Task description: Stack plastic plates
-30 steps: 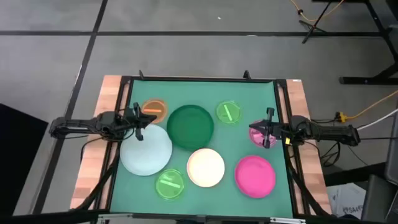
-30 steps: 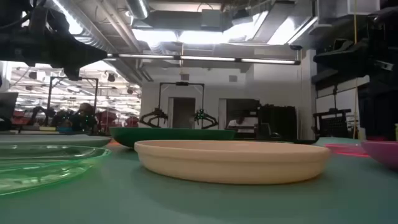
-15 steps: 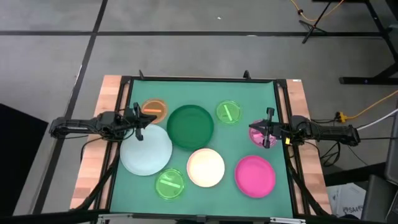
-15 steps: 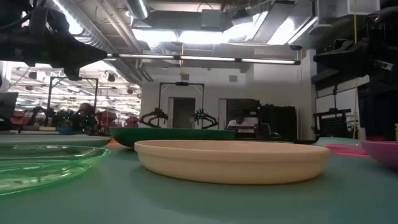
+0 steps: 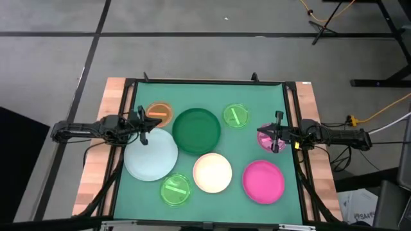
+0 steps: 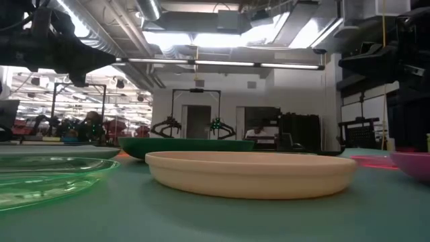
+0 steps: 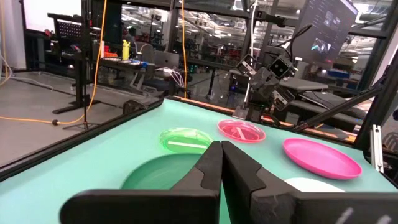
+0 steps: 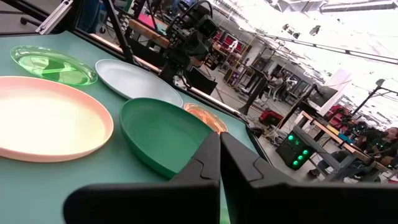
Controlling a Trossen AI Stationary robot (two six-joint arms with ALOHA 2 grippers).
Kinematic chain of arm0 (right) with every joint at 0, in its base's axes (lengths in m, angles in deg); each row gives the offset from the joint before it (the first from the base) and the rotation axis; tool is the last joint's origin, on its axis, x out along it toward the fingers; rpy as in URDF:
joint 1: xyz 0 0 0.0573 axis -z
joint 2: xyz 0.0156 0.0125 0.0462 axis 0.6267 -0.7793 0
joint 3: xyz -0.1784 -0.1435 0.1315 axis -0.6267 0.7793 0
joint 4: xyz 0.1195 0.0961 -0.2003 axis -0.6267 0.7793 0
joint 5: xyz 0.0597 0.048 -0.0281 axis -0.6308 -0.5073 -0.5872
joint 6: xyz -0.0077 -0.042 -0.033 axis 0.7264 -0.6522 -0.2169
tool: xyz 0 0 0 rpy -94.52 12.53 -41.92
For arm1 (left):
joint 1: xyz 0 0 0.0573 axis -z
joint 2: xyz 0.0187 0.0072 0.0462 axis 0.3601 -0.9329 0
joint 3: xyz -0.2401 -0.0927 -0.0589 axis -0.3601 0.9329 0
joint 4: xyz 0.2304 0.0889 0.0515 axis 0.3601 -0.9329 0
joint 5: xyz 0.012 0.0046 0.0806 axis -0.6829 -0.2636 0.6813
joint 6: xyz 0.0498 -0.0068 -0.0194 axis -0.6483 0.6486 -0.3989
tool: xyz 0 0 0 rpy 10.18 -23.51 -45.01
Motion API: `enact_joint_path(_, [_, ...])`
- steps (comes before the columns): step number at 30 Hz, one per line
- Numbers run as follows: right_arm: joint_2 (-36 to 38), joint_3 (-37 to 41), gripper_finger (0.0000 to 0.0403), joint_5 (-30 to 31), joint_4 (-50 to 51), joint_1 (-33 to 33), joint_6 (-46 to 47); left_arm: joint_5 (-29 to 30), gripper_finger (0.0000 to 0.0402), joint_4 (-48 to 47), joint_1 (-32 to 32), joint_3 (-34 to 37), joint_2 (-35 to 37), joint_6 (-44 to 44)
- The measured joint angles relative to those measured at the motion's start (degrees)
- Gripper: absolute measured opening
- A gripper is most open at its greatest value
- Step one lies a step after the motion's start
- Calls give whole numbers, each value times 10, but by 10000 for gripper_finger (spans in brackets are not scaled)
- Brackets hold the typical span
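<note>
Eight plates lay apart on green desk [image 5: 257, 96], none stacked. Dark green plate [image 5: 196, 130] sat in middle. Pale blue-white plate [image 5: 151, 156] touched its near-left side; cream plate [image 5: 212, 172] just in front; magenta plate [image 5: 263, 181] at near right. Small orange plate [image 5: 160, 113] at far left, lime plate [image 5: 236, 116] at far right, second lime plate [image 5: 175, 190] at front. My left pincer [image 5: 142, 125] hung between orange and blue-white plates, fingers together, empty. My right pincer [image 5: 277, 133] hung over small pink plate [image 5: 264, 138], fingers together, empty.
</note>
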Motion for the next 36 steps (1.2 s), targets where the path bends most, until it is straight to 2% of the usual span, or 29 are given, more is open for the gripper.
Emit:
enact_joint_path(18, [0,0,0,0,0,0,0,8,0,4,0,0,0,1])
enact_joint_path(25, [0,0,0,0,0,0,0,-20,0,4,0,0,0,1])
enact_joint_path(33, [0,0,0,0,0,0,0,-15,0,4,0,0,0,1])
enact_joint_path(36, [0,0,0,0,0,0,0,9,5,4,0,0,0,7])
